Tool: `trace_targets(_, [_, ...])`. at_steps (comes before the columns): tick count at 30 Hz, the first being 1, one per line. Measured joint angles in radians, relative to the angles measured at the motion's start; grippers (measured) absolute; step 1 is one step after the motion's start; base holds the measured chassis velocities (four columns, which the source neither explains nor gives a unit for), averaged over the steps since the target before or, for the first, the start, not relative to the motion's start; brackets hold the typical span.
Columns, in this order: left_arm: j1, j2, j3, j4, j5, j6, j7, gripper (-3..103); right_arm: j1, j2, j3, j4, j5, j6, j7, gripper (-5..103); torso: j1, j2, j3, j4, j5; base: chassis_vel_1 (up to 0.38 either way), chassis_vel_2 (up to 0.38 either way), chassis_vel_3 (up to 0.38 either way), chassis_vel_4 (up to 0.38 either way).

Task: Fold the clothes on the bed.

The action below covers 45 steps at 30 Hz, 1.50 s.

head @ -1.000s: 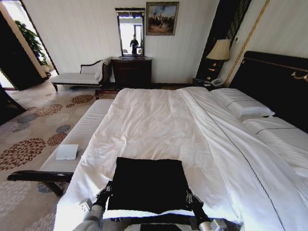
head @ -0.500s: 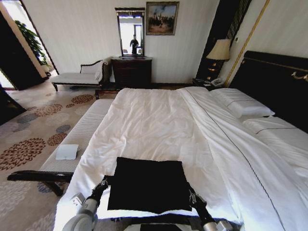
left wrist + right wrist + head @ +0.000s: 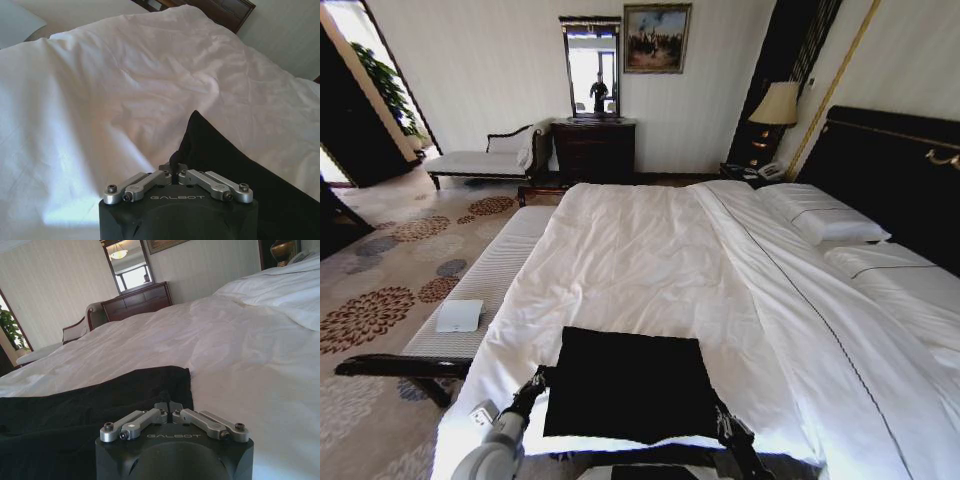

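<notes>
From the head camera, the black T-shirt [image 3: 630, 385] lies folded into a flat rectangle near the side edge of the bed [image 3: 650, 260], with the left gripper [image 3: 533, 385] just beside its left edge and the right gripper [image 3: 728, 428] at its near right corner. The left wrist camera shows the left gripper [image 3: 174, 162] with fingers drawn together next to the shirt's [image 3: 235, 170] corner, pinching the fabric's edge. In the right wrist camera, the right gripper [image 3: 165, 401] is likewise closed at the cloth's [image 3: 95, 400] edge; whether it pinches anything is unclear.

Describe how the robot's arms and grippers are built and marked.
Each wrist view shows a matte black gripper housing lettered GALBOT in pale capitals, topped by silver metal linkage bars with dark screws: left gripper, right gripper. In the head view, the left arm is light grey, turning black toward the gripper.
</notes>
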Motion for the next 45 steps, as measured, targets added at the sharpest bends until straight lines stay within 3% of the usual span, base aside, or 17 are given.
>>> trace_targets(14, [-0.022,0.008,0.006,0.028,-0.004,-0.006,0.004,1,-0.082,-0.013,0.004,0.046,-0.051,0.001,0.021,0,0.0,0.0,0.0,0.0,-0.0002,0.0,0.0,0.0,0.0])
trace_targets(28, [0.007,0.017,0.018,0.004,-0.001,-0.001,0.025,1,-0.029,-0.005,0.016,-0.008,-0.053,0.005,0.02,0,0.0,0.0,0.0,0.0,-0.0001,0.0,0.0,0.0,0.0])
trace_targets(30, [0.027,0.018,0.017,-0.019,0.008,0.002,0.025,1,-0.029,-0.005,0.019,-0.004,-0.053,0.007,0.021,10,0.0,0.0,0.0,-0.0001,-0.0002,0.0,0.0,0.0,0.0])
trace_targets(33, [0.052,0.017,0.017,-0.049,0.023,0.002,0.022,-2,-0.031,-0.005,0.024,0.008,-0.052,0.01,0.022,16,0.0,0.0,0.0,-0.0001,-0.0001,0.0,0.0,0.0,0.0])
trace_targets(36, [0.091,0.016,0.003,-0.101,0.049,-0.007,0.023,13,-0.033,-0.004,0.046,0.046,-0.059,0.019,0.03,32,0.0,0.0,0.0,0.0,-0.0001,0.0,0.0,0.0,0.0])
trace_targets(40, [0.097,0.023,-0.025,-0.124,0.051,-0.028,0.043,24,-0.023,0.001,0.074,0.085,-0.055,0.02,0.05,43,0.0,0.0,0.0,0.0,-0.0001,0.0,0.0,0.0,0.0])
trace_targets(41, [0.094,0.025,-0.032,-0.127,0.046,-0.035,0.052,24,-0.018,0.002,0.08,0.092,-0.051,0.02,0.054,48,0.0,0.0,0.0,0.0,-0.0002,0.0,0.0,0.0,0.0])
trace_targets(42, [0.081,0.028,-0.048,-0.133,0.029,-0.049,0.076,34,-0.006,0.005,0.093,0.102,-0.044,0.019,0.06,54,0.0,0.0,0.0,0.0,-0.0003,0.0,0.0,0.0,0.0])
trace_targets(43, [0.081,0.028,-0.048,-0.133,0.029,-0.049,0.076,34,-0.006,0.005,0.093,0.102,-0.044,0.019,0.06,54,0.0,0.0,0.0,0.0,-0.0003,0.0,0.0,0.0,0.0])
trace_targets(45, [0.032,0.026,-0.058,-0.132,-0.019,-0.06,0.1,40,0.026,0.01,0.106,0.101,-0.04,0.012,0.07,65,0.0,0.0,0.0,0.0002,-0.0001,0.0,0.0,0.0,0.0])
